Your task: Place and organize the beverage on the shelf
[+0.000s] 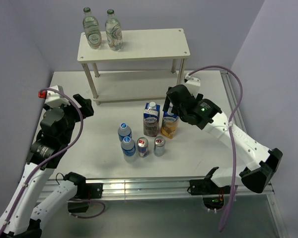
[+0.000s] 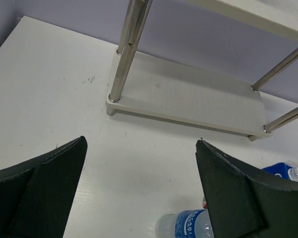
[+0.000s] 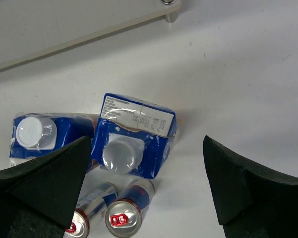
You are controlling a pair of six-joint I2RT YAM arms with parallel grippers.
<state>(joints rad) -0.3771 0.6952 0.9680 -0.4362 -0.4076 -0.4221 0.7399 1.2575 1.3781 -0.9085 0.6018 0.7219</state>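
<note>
Cream-white shelf [image 1: 134, 44] stands at the far side of the counter [image 1: 208, 158]; two glass bottles [image 1: 92, 29] are already up on the left end of its top board; the lower board looks bare from the left wrist view.

Everything else to be shelved is bunched in front of the shelf: two cartons side by side, closest to it; then two water bottles [image 1: 124, 132] and two cans [image 1: 160, 146] a bit further out.

Right hand [image 3: 146, 148] is spread wide, holding nothing, right above the carton with the orange base [image 1: 169, 124]; I'd guess that one's the next pick. Left hand [image 2: 140, 144] is also spread and empty, off by the shelf's left front leg.

Tips for the grab, just my take: the second carton [image 1: 151, 119] touches or nearly touches the target, and the cans are just beside it, so there's not much room; slide one finger into the open side away from its neighbour; squeeze the flat walls below the sloped top, not the cap; lift straight up before swinging toward the shelf; set it down next to the glass bottles so things line up.
</note>
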